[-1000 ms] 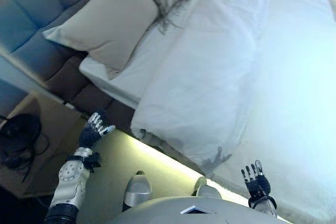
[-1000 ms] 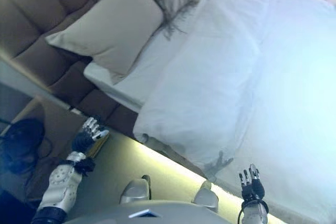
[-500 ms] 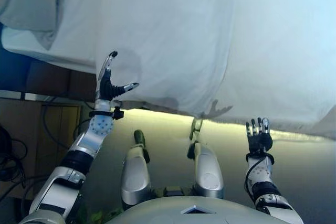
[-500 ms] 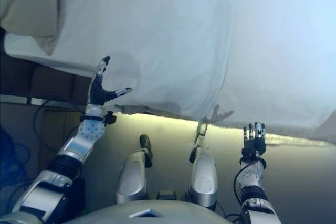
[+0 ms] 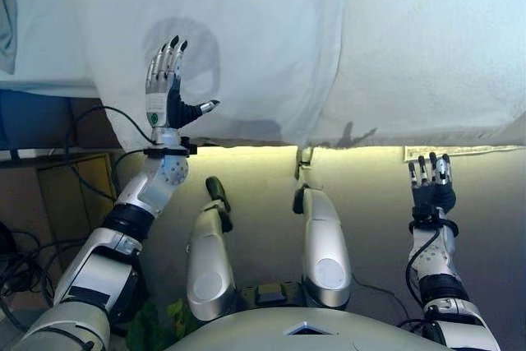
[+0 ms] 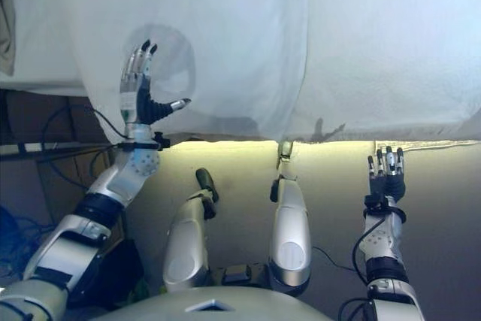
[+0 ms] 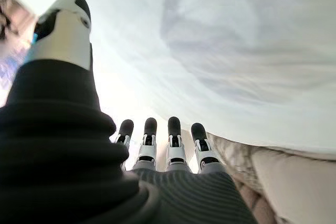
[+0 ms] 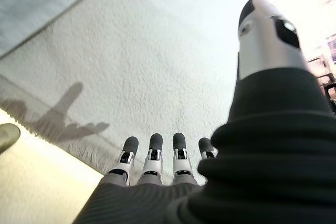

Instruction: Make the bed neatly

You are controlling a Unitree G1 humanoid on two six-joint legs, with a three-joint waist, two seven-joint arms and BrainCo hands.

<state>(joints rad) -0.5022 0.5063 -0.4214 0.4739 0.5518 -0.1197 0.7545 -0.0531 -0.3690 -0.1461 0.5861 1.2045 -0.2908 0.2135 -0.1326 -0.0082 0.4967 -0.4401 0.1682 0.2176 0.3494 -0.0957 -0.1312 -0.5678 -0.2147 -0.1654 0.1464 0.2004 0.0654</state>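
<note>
A white duvet (image 5: 246, 30) covers the bed and hangs over its near edge, with a fold line running down the middle. My left hand (image 5: 167, 84) is open, fingers straight, raised in front of the duvet's hanging left part; the left wrist view shows the white cloth (image 7: 236, 51) just past its fingers (image 7: 173, 135). My right hand (image 5: 432, 188) is open, fingers straight, below the bed's edge at the right, apart from the cloth. The right wrist view shows a white textured cover (image 8: 157, 66) with a fringed edge past its fingers (image 8: 153, 153).
A dark bedside cabinet (image 5: 49, 178) with cables stands at the left under the bed's edge. A lit strip runs along the bed's base (image 5: 246, 150). The edge of a beige pillow (image 6: 6, 28) shows at the far left. Bare floor (image 5: 370, 228) lies below the bed.
The camera has swung along the bed; the pillows have left the view. My left hand has moved from beside the cabinet to the duvet's hanging edge. My right hand stays low and open.
</note>
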